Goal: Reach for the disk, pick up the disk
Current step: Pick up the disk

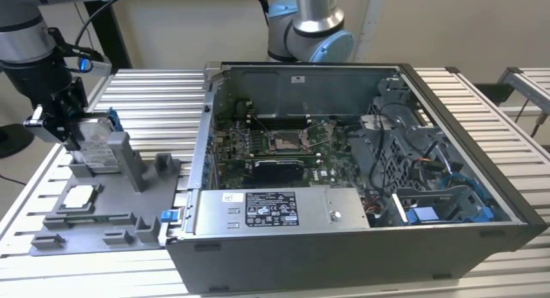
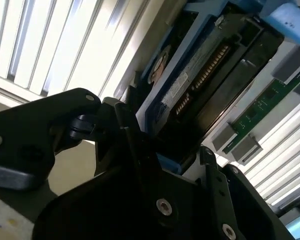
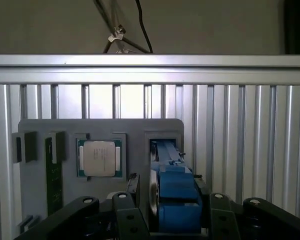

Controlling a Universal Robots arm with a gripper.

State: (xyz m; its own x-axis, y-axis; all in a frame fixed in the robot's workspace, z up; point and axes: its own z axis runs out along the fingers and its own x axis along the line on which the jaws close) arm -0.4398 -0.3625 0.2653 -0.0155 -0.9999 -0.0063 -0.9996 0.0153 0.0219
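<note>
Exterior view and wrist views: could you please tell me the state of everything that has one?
disk: upright on edge in the grey fixture slot.
claw: down over the disk.
chip: lying flat in its fixture recess.
computer case: side panel off, interior exposed.

A surface [image 1: 146, 95] of ribbed aluminium slats is seen in the exterior view, and two things are carried directly on it. A flat grey holder plate [image 1: 116, 214] is laid toward the exterior view's left, near the front edge. An open desktop computer case [image 1: 344, 262] is set just beside the plate, toward the exterior view's right, with its open side turned upward. In the first wrist view the slats are seen running under and beyond the plate.
</note>
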